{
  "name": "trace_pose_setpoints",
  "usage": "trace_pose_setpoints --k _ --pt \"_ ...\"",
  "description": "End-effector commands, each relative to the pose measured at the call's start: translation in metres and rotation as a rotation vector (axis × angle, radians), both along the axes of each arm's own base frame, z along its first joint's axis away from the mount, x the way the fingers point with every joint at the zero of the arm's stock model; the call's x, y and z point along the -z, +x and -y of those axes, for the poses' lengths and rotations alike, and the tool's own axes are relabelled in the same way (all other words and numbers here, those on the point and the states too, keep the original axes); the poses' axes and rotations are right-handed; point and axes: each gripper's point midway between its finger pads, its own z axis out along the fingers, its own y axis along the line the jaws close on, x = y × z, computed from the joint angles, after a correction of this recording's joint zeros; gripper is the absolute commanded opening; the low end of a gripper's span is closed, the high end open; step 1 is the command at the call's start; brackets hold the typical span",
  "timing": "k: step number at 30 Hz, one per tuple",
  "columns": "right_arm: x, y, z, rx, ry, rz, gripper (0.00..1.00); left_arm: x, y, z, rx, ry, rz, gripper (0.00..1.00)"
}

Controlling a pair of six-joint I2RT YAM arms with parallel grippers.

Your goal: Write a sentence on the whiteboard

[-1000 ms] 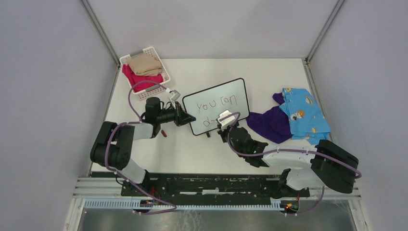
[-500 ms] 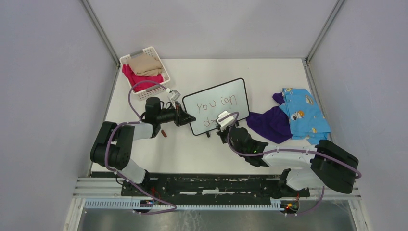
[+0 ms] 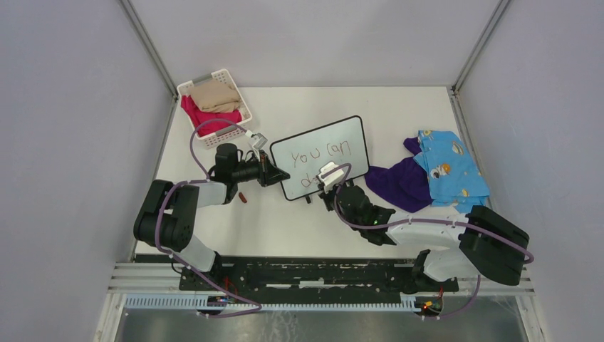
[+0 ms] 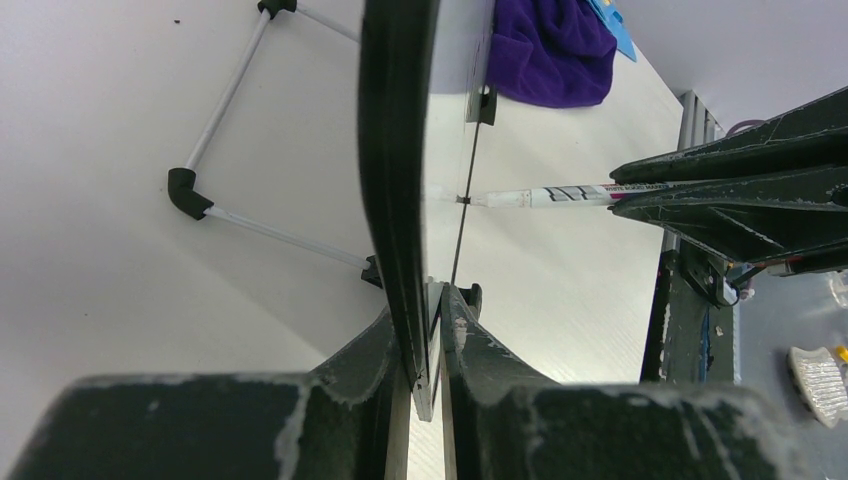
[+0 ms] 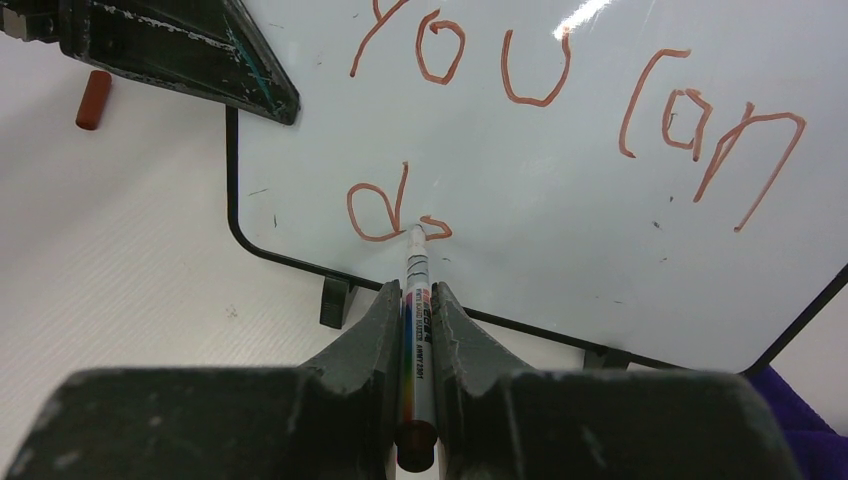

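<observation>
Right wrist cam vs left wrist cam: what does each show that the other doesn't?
Right wrist only: the orange-red handwriting "You can d" on the face of the small black-framed whiteboard, and a small red-brown cap lying on the white table.
Left wrist only: the board seen edge-on, clamped in the left gripper.
Both: the white marker held in the right gripper with its tip on the board, and the purple cloth.

Place: a robotics lab test cell.
Enclosure: plain grey panel walls (image 3: 71, 107) on metal struts (image 3: 146, 43) box in a white counter (image 3: 399, 114).
Rig: left arm (image 3: 171, 214) and right arm (image 3: 456, 239) bolted to an aluminium rail (image 3: 142, 274), mauve cables (image 3: 191, 146) trailing.
</observation>
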Motion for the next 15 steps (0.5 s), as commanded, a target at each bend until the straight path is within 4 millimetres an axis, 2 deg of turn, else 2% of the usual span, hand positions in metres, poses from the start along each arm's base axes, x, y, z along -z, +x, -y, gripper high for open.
trace_pose_setpoints --k 1,12,15 --pt "-0.02 0.013 -0.002 0.049 0.041 0.041 0.0 0.026 -0.002 -0.004 -0.018 0.087 -0.019 0.02" --pt "-0.031 0.006 0.024 0.082 0.084 0.074 0.0 0.027 -0.002 -0.005 -0.02 0.092 -0.022 0.02" --pt "-0.035 0.01 0.03 0.098 0.09 0.08 0.0 0.027 -0.001 -0.005 -0.02 0.092 -0.023 0.02"
